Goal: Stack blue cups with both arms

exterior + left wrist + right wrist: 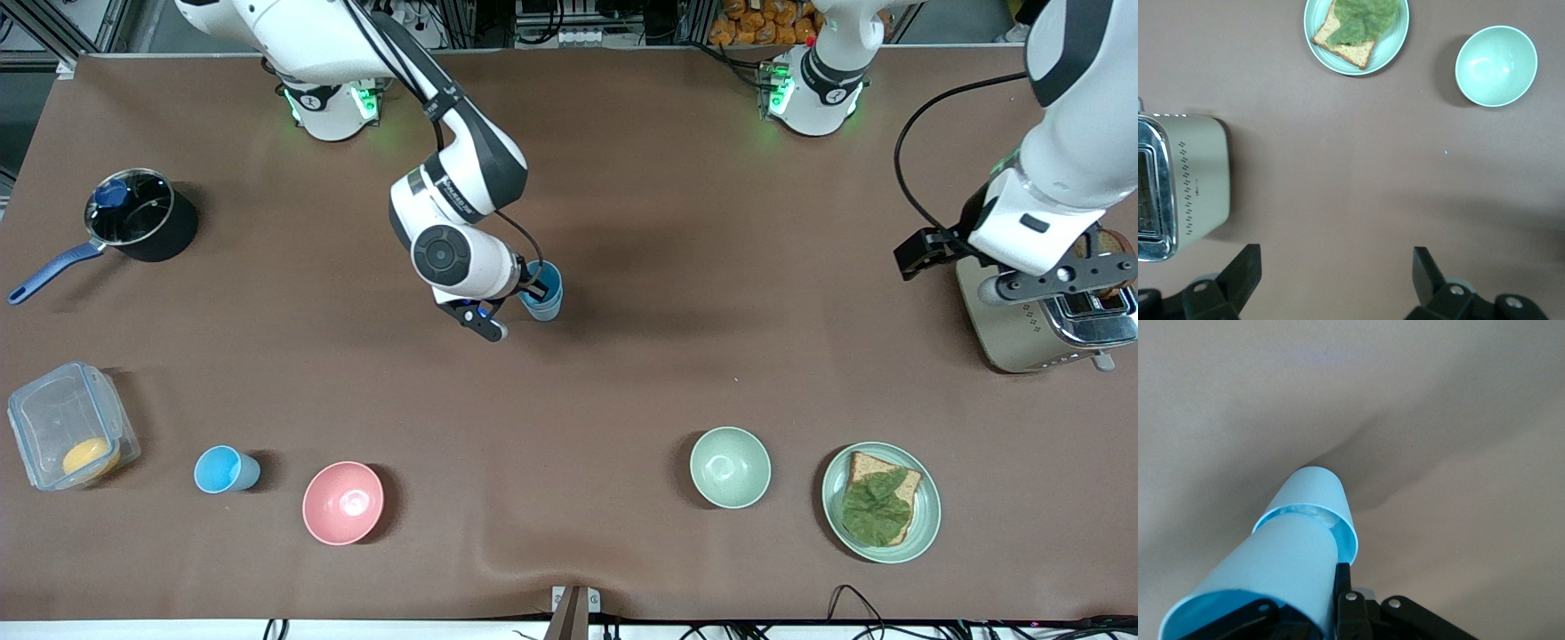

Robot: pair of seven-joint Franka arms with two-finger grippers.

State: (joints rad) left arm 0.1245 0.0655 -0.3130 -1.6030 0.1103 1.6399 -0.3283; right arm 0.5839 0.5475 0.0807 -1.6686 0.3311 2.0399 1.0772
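My right gripper (532, 290) is shut on the rim of a blue cup (546, 300) at the middle of the table. In the right wrist view the gripper (1313, 608) pinches the wall of this cup (1281, 567), and the cup's narrow end sits inside a second blue cup (1313, 495) below it. Another sky-blue cup (222, 469) stands upright nearer the front camera, between a plastic box and the pink bowl. My left gripper (925, 253) waits open and empty above the table beside the toaster; it also shows in the left wrist view (1335, 270).
A black pot (133, 213) with a blue handle and a clear plastic box (67, 427) stand at the right arm's end. A pink bowl (343, 502), a pale green bowl (730, 468) and a plate (925, 516) with bread and lettuce lie near the front edge. A toaster (1022, 333) stands at the left arm's end.
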